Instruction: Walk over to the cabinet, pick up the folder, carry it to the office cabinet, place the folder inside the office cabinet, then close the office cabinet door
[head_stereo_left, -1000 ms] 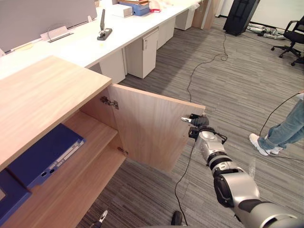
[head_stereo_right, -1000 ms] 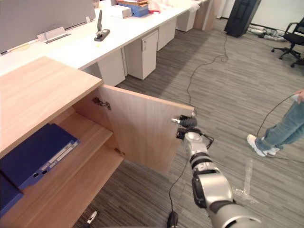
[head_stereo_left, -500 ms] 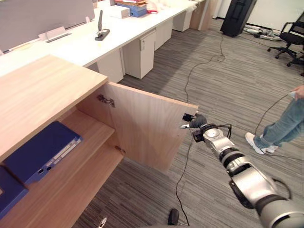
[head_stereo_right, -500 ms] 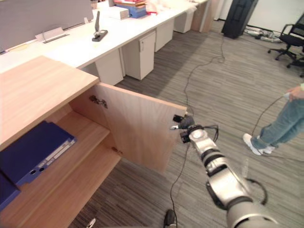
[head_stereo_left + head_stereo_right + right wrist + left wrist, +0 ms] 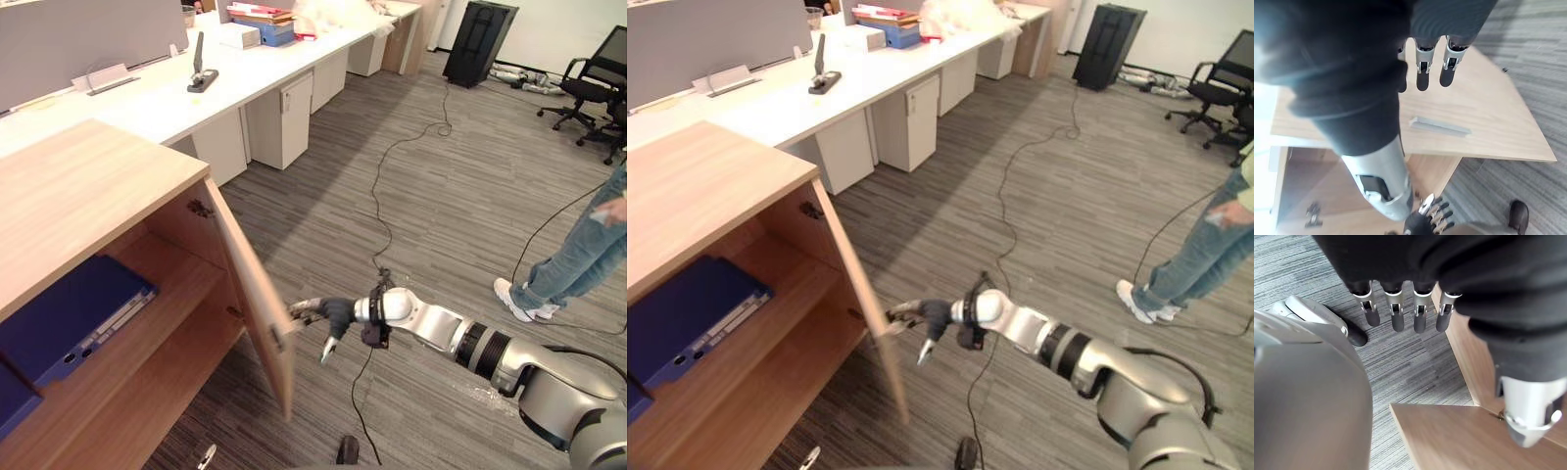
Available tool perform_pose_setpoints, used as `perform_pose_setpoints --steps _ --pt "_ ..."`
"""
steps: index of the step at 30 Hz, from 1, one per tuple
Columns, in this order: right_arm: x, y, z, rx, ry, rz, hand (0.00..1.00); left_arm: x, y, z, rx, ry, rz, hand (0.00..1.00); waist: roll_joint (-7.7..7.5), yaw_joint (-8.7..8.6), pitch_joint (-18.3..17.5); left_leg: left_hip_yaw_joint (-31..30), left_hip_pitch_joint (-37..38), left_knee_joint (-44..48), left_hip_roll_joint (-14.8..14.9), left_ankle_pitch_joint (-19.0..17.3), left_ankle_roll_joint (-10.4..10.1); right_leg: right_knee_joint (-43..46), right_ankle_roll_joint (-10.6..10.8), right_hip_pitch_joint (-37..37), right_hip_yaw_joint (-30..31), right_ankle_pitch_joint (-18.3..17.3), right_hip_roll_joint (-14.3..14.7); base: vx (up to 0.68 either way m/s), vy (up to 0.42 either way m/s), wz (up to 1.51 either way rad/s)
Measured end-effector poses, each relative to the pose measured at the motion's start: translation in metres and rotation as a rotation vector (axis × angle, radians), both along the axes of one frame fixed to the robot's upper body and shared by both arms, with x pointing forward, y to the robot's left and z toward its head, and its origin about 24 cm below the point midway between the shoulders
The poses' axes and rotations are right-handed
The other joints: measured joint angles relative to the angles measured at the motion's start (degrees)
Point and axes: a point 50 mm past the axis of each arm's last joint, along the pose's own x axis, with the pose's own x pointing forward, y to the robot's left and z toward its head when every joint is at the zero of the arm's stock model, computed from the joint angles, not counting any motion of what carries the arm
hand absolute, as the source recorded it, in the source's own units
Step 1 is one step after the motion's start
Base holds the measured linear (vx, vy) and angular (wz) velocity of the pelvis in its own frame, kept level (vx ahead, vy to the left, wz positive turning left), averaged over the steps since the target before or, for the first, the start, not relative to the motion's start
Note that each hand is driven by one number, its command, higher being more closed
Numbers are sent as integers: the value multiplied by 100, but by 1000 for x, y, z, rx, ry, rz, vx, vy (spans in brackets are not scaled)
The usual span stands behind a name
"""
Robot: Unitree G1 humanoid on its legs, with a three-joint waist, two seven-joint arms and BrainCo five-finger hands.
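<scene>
1. Two hands are open: the right hand (image 5: 328, 315) sets straight fingers against the outer face of the door (image 5: 257, 294), and the left hand (image 5: 1393, 316) hangs relaxed.
2. Door looks stiff, light and free-swinging; push beside its handle (image 5: 1440, 126).
3. Folder (image 5: 73, 318) lies flat on the shelf (image 5: 181, 299) inside the office cabinet (image 5: 88, 186).

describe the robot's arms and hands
The right arm is silver-grey, built of rounded segments with black bands at the joints. The right hand and left hand each have a dark ribbed cover over the back and wrist. The fingers are silver with dark tips.
</scene>
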Motion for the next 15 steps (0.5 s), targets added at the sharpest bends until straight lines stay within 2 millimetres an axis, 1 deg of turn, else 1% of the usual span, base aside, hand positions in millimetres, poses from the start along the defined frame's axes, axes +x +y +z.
perform_pose_setpoints --steps 2,3,4,5,7,8,9,11,13,14,15 --pt "-4 3 3 19 1 35 0 -2 7 2 9 -11 57 0 -149 -13 -66 63 -84 -19 -12 -117 106 -1 13 -74 42 12 -8 -39 114 13" --pt "-4 3 3 14 -3 39 0 -2 10 2 12 -17 84 0 -218 13 -68 78 -89 -17 -36 -144 153 -1 29 -84 101 23 -19 -51 131 -5" --pt "-6 4 0 -9 -10 60 0 -8 15 3 19 -18 137 0 -304 56 -94 125 -95 -9 -66 -181 210 -2 27 -103 173 25 -32 -33 127 -14" --pt "-10 3 -4 -41 -12 92 0 -17 20 4 24 -15 196 0 -387 90 -147 140 -92 -10 -83 -188 223 -1 26 -104 240 24 -40 -19 121 -10" --pt "-16 -2 -9 -90 -9 134 0 -28 22 4 25 -1 260 0 -462 109 -169 129 -92 -14 -105 -188 225 1 0 -95 284 46 -57 23 113 6" --pt "-19 -8 -12 -130 -11 161 0 -37 21 3 20 15 301 0 -476 148 -168 104 -92 -18 -129 -186 224 2 -44 -93 284 119 -79 54 128 10" --pt "-19 -11 -14 -149 -6 166 0 -42 21 3 17 23 323 0 -470 183 -167 82 -93 -18 -137 -180 226 3 -58 -92 284 133 -82 79 121 9" --pt "-17 -31 -18 -239 -11 168 0 -56 17 2 6 34 397 0 -459 336 -158 6 -136 -18 -138 -140 185 32 -71 -92 242 169 -89 88 91 15" --pt "-14 -42 -18 -296 -34 164 0 -64 12 2 -8 46 423 0 -444 404 -148 -78 -179 -13 -134 -112 169 34 -74 -89 162 171 -103 88 84 22" --pt "-13 -43 -17 -305 -40 160 0 -66 11 1 -12 47 428 0 -442 418 -146 -96 -182 -21 -132 -102 165 34 -74 -81 140 171 -106 76 83 21" --pt "-12 -44 -17 -310 -47 157 0 -67 8 1 -18 49 436 0 -439 476 -139 -126 -181 -18 -128 -101 165 34 -73 -60 115 169 -107 66 88 12"
